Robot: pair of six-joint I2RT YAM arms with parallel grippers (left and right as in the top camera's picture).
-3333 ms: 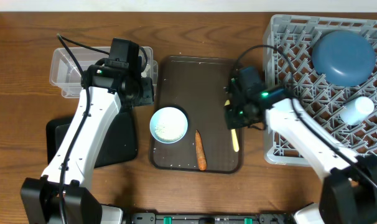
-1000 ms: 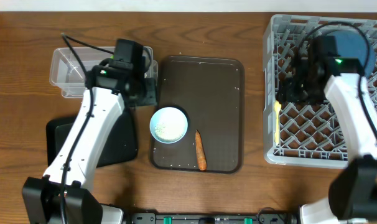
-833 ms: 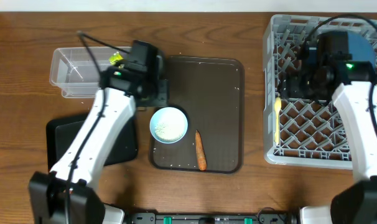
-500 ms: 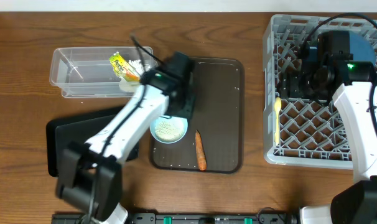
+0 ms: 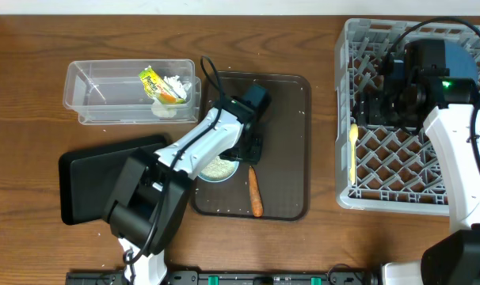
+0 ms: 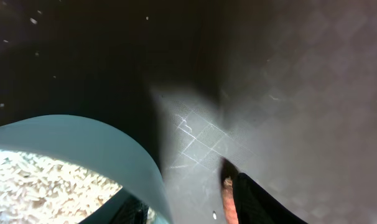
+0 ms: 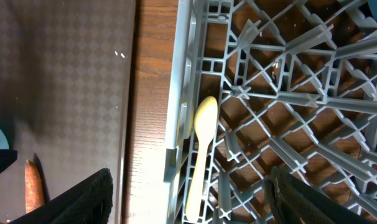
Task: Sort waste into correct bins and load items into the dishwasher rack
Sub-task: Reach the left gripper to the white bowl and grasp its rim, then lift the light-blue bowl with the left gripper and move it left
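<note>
Swung away from the clear tub [image 5: 97,91] at ten o'clock on the counter, where the wrapper [image 5: 151,81] and tissue [image 5: 173,83] now lie, the left hand [image 5: 249,150] hangs over the brown tray [image 5: 283,158], astride the rice bowl's rim, with the carrot [image 5: 255,192] at five o'clock of the bowl [image 5: 215,168]. It is half spread; I cannot tell whether it is closing. The right hand [image 5: 372,107] stands spread and empty over the rack [image 5: 367,186], and the spoon [image 7: 200,149] now lies along the rack's nine o'clock edge. The rice bowl looks like the next thing to take.

the bench [image 5: 26,95] is brown wood with visible grain. the serving tray [image 5: 283,103] looks matt, with a fine diamond texture. left of the serving tray, the tub [image 5: 70,91] is clear glossy plastic; right of it, the rack [image 5: 382,170] is matt grey moulded plastic and the spoon [image 7: 201,143] smooth.
</note>
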